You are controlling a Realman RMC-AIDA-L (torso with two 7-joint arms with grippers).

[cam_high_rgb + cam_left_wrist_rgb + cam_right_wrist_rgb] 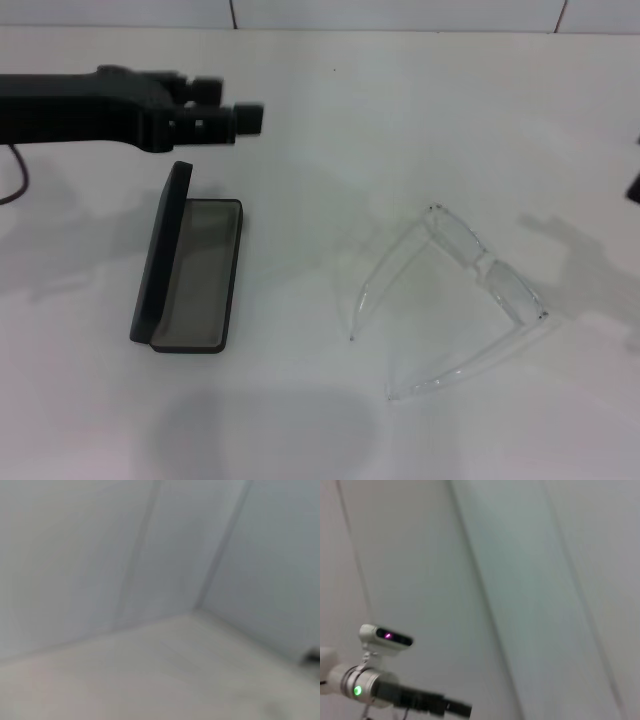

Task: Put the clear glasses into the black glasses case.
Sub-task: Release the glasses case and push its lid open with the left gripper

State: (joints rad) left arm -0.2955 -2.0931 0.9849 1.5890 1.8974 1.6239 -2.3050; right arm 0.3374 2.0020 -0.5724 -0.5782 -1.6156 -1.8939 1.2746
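Observation:
The black glasses case (160, 262) lies open on the white table at the left. Its lid stands up along its left side and the grey-lined tray (200, 265) holds nothing. The clear glasses (478, 268) rest on the table to the right of the case. Their arms are spread open and point toward the near edge. My left gripper (238, 104) hangs above the table just beyond the far end of the case, pointing right. It is open and holds nothing. Only a dark sliver of my right arm (634, 187) shows at the right edge.
The white table (320, 420) runs to a tiled wall at the back. A dark cable (18, 180) loops at the far left. In the right wrist view the left arm (380, 690) shows far off with a green light.

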